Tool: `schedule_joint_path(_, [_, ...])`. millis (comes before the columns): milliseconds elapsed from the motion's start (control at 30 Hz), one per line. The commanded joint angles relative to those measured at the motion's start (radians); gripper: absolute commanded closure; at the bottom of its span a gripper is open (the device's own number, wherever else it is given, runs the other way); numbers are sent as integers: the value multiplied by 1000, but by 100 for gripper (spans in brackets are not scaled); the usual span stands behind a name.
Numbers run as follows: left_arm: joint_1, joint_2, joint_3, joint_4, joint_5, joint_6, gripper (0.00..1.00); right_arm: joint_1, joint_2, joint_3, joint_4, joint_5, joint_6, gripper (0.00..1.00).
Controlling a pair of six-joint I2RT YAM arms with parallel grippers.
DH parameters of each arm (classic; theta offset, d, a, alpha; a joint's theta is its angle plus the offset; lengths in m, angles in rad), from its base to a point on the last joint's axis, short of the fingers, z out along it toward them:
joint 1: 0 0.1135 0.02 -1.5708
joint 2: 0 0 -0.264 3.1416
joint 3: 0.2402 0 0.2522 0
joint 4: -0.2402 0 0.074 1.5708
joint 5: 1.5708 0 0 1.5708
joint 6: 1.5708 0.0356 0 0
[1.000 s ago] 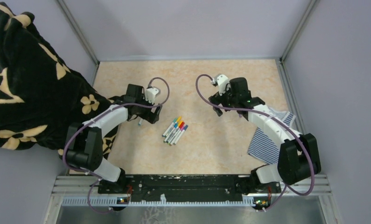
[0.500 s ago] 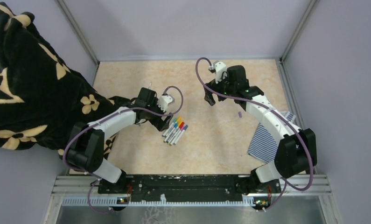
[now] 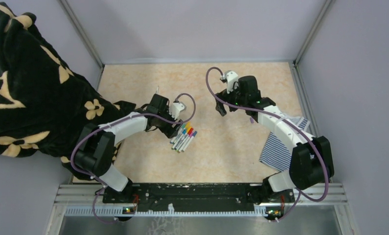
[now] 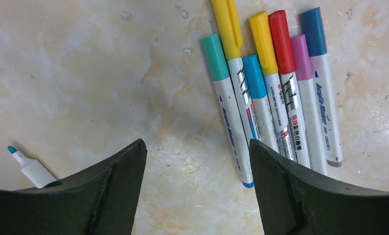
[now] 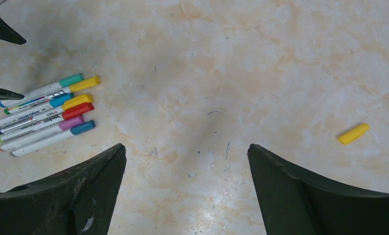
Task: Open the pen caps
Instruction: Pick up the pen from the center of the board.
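Several white-barrelled pens (image 4: pixel 270 117) lie side by side, also seen in the top view (image 3: pixel 183 137) and the right wrist view (image 5: pixel 40 117). Their caps are on: teal (image 4: pixel 214 56), yellow (image 4: pixel 262 41), red (image 4: pixel 280 41), purple (image 4: pixel 301 56), blue (image 4: pixel 313 30). One uncapped pen (image 4: pixel 28 166) with a blue tip lies apart at lower left. A loose yellow cap (image 5: pixel 354 133) lies alone on the table. My left gripper (image 4: pixel 197 144) is open and empty, just left of the pens' barrel ends (image 3: pixel 175 125). My right gripper (image 5: pixel 187 147) is open and empty, well right of the pens (image 3: pixel 221 105).
A blue-and-white striped cloth (image 3: pixel 280 144) lies at the right under the right arm. A black floral fabric (image 3: pixel 31 88) covers the left side. The marbled table (image 3: pixel 217 156) is walled at the back and both sides.
My left gripper has moved a little right, closer to the row of pens. My right gripper has shifted a little left and back. Both stay open.
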State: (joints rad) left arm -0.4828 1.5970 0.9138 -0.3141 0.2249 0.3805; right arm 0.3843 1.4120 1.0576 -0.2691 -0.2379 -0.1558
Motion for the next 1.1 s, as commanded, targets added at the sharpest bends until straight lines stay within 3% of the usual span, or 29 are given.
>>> schedule_joint_path(0, [-8,23,13,26,-30,-18,20,7,-47,-1,80,2,-12,7])
schedule_joint_path(567, [-34,70,13,42,-110,-27,28,7,-43,-22,102,8,-16,7])
schedule_joint_path(1067, [-34,98,8,47,-164,-33,56,6,-51,-26,108,17,-14,8])
